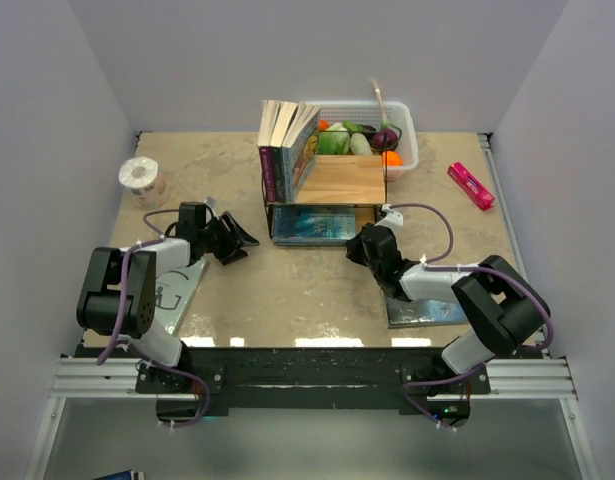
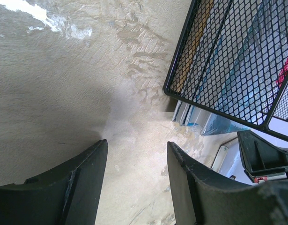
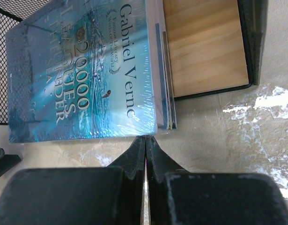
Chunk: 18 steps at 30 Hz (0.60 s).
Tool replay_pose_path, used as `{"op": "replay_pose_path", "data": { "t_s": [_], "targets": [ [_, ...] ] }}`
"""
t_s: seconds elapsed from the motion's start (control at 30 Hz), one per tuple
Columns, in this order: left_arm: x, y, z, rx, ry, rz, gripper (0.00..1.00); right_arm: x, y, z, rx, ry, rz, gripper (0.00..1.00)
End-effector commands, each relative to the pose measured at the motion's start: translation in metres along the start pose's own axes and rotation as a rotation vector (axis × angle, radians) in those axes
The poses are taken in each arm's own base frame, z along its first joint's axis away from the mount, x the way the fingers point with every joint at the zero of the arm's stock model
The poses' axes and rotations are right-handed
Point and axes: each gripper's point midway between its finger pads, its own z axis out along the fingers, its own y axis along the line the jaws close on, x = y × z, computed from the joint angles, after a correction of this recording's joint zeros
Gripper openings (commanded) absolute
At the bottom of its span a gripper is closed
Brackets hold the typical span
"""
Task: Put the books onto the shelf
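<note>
The shelf [image 1: 327,185], a black wire frame with wooden boards, stands at the back middle of the table. Several books [image 1: 285,150] stand on its upper board at the left. A teal-blue book [image 1: 315,224] lies flat on a small stack in the lower level, its front edge sticking out. My right gripper [image 3: 146,138] is shut, its tips touching the near edge of that book [image 3: 83,75]. My left gripper [image 2: 136,150] is open over bare table, just left of the shelf's mesh side [image 2: 228,61]. Two more books lie flat under the arms: a grey book [image 1: 182,290] and a dark book [image 1: 427,310].
A white basket [image 1: 402,125] of vegetables stands right behind the shelf. A pink oblong object [image 1: 471,185] lies at the back right, and a white roll [image 1: 142,177] at the back left. Grey walls close in three sides of the table.
</note>
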Motion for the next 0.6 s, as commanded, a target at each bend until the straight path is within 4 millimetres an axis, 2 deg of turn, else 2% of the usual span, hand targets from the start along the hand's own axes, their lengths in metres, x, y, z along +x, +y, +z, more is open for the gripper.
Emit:
{"op": "replay_pose_path", "data": {
  "t_s": [0.0,0.17,0.23,0.27,0.33,0.4,0.57],
  "targets": [
    [-0.014,-0.013,0.001,0.042,-0.03,0.025,0.58,-0.026,0.021,0.006,-0.051,-0.068,0.019,0.0],
    [-0.015,-0.013,0.001,0.042,-0.032,0.027,0.58,-0.026,0.024,-0.004,-0.075,-0.05,-0.036,0.0],
    [-0.016,-0.012,0.002,0.039,-0.032,0.024,0.58,-0.039,0.028,-0.017,-0.094,-0.078,-0.057,0.0],
    [-0.015,-0.012,0.002,0.039,-0.032,0.025,0.58,-0.037,0.021,-0.022,-0.082,-0.072,-0.064,0.0],
    [-0.016,-0.012,0.004,0.043,-0.031,0.016,0.58,-0.044,0.015,-0.033,-0.056,-0.094,-0.055,0.0],
    [-0.018,-0.014,0.005,0.05,-0.035,0.011,0.58,-0.048,0.005,-0.036,-0.024,-0.113,-0.04,0.0],
    [-0.031,-0.026,0.008,0.066,-0.052,0.004,0.58,-0.045,0.001,-0.031,-0.043,-0.099,0.089,0.0]
  ]
}}
